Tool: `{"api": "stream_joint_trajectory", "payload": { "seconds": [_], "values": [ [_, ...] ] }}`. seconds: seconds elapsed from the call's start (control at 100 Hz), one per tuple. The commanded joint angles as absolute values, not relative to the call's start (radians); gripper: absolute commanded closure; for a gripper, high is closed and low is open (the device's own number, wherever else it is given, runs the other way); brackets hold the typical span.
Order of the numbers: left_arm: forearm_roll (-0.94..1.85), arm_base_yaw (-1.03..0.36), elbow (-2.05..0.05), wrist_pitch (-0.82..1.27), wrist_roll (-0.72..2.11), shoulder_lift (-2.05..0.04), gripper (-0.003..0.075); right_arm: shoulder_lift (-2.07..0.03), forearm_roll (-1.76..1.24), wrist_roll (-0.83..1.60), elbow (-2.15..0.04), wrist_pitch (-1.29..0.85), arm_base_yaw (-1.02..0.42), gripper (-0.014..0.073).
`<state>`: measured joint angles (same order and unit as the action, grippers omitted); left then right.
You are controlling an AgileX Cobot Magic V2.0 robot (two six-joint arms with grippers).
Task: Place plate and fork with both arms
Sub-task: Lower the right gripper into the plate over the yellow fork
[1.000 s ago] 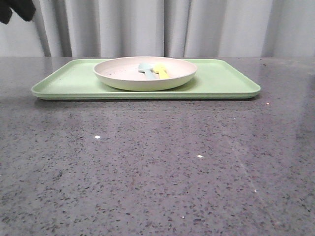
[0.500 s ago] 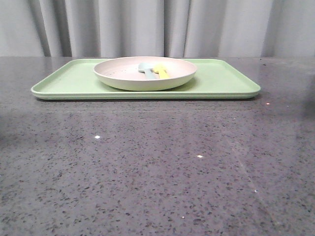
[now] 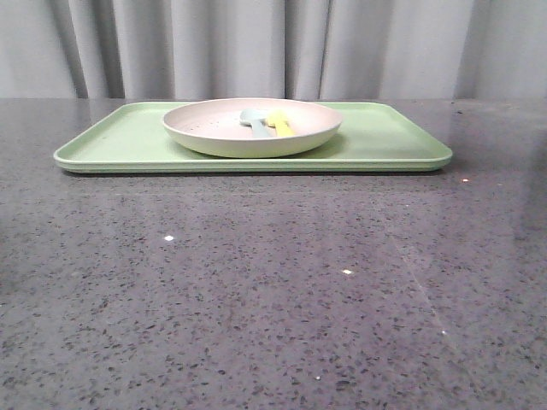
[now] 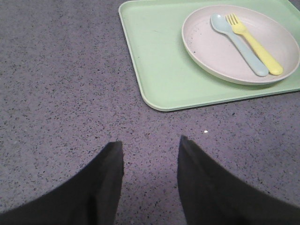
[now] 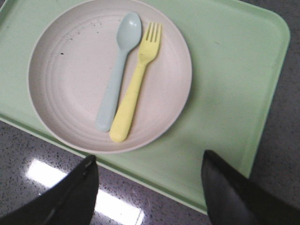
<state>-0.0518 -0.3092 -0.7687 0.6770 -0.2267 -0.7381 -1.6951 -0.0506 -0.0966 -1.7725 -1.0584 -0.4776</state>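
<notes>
The cream-pink plate (image 3: pixel 252 126) (image 4: pixel 241 43) (image 5: pixel 110 75) rests on the light-green tray (image 3: pixel 111 143) (image 4: pixel 161 70) (image 5: pixel 225 89). Inside the plate lies the yellow fork (image 3: pixel 280 122) (image 4: pixel 255 43) (image 5: pixel 135 84), side by side with a pale blue spoon (image 3: pixel 253 121) (image 4: pixel 238 43) (image 5: pixel 118 70). My left gripper (image 4: pixel 150 149) hangs open over bare table, short of the tray's corner. My right gripper (image 5: pixel 149 161) is open above the tray's near edge, just outside the plate's rim. Neither gripper shows in the front view.
The dark speckled stone table (image 3: pixel 273 290) spreads out in front of the tray. A grey curtain (image 3: pixel 273 47) closes off the back. A bright light reflection (image 5: pixel 84 192) lies on the table under the right gripper.
A dark arm part seen at the top left of the front view a second ago has gone out of view. Plate, fork and tray have not moved.
</notes>
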Motion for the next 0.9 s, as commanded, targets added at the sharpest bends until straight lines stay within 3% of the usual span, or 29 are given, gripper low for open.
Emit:
{"api": "stream_joint_trajectory", "payload": {
  "seconds": [0.0, 0.37, 0.89],
  "values": [
    [-0.054, -0.315, -0.792, 0.623, -0.233, -0.733, 0.0438, -1.719, -0.054, -0.100, -1.857, -1.030, -0.493, 0.0142],
    [-0.052, -0.315, -0.792, 0.626, -0.233, -0.733, 0.0438, -1.926, -0.054, -0.116, -1.988, -1.037, -0.496, 0.0160],
    [-0.046, -0.315, -0.792, 0.630, -0.233, -0.733, 0.0438, -2.053, -0.053, -0.160, -2.087, -1.045, -0.493, 0.0160]
  ]
}}
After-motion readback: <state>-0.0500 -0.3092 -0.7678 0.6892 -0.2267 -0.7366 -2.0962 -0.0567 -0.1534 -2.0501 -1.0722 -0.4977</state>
